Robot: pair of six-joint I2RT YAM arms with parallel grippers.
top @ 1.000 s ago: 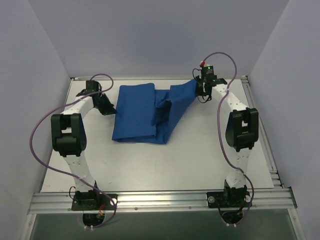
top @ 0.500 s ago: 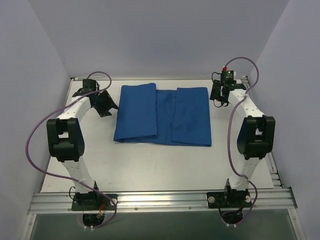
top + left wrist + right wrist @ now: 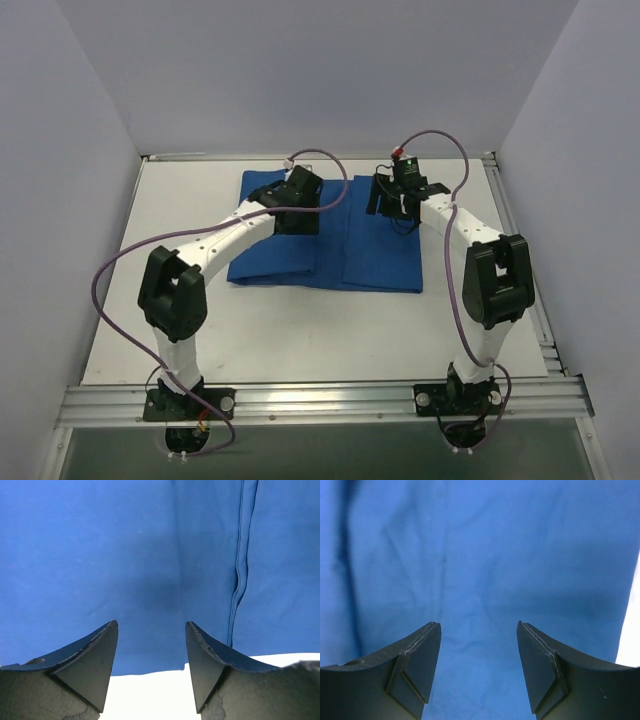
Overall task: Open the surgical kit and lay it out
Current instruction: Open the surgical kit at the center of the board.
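Rail (image 3: 320, 398): a metal rail along the near edge of the counter; both arm bases are bolted on it.
Counter (image 3: 300, 330): white; the wrap lies on its far half.
Blue cloth wrap (image 3: 330, 258): royal blue and flat on the counter, about in the middle between left and right. It is folded in long panels, with fold lines running from near to far. What is under the cloth cannot be seen.
Left tool (image 3: 298, 205): over the far left part of the wrap. In the left wrist view (image 3: 151, 625) its two fingers are apart and clamp on nothing; between them blue cloth (image 3: 125, 555) and, below its edge, white counter show. A hemmed fold edge (image 3: 240, 570) runs just to the right. If the tips touch the cloth, I cannot tell.
Right tool (image 3: 385, 200): over the far right part of the wrap, near the left tool but not touching it. In the right wrist view (image 3: 478, 625) its fingers are also apart and hold nothing; lightly wrinkled cloth (image 3: 495, 555) fills the view.
Cables (image 3: 320, 158): a purple one loops along each arm.
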